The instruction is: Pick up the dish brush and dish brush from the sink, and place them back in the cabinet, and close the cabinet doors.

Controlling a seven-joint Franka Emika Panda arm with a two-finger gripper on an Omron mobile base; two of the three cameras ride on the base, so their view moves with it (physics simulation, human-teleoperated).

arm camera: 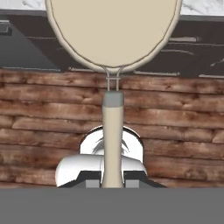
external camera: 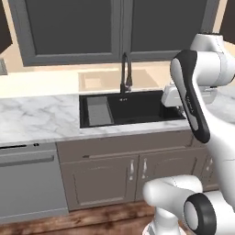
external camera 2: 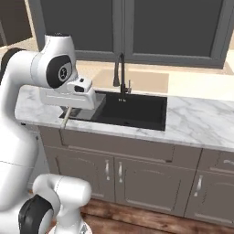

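Observation:
My gripper (arm camera: 113, 181) is shut on the thin handle of the cream dish brush (arm camera: 113, 30). Its big round head points away from the hand, out over the wooden floor. In the right base view the gripper (external camera 2: 69, 109) hangs above the counter's front edge, at the sink's left end, and the brush handle (external camera 2: 66, 118) slants down from it. The black sink (external camera: 137, 108) holds a grey ribbed rack (external camera: 98, 111) at its left end. A black arched faucet (external camera: 125, 73) stands behind it. The cabinet and its doors are in view.
Marble counter (external camera: 36, 119) runs on both sides of the sink. Dark-panelled grey wall units (external camera: 69, 27) hang above it. Below are low cabinet doors (external camera: 98, 179) and a dishwasher front (external camera: 27, 183). My own arm (external camera: 193, 101) crosses the sink's right end.

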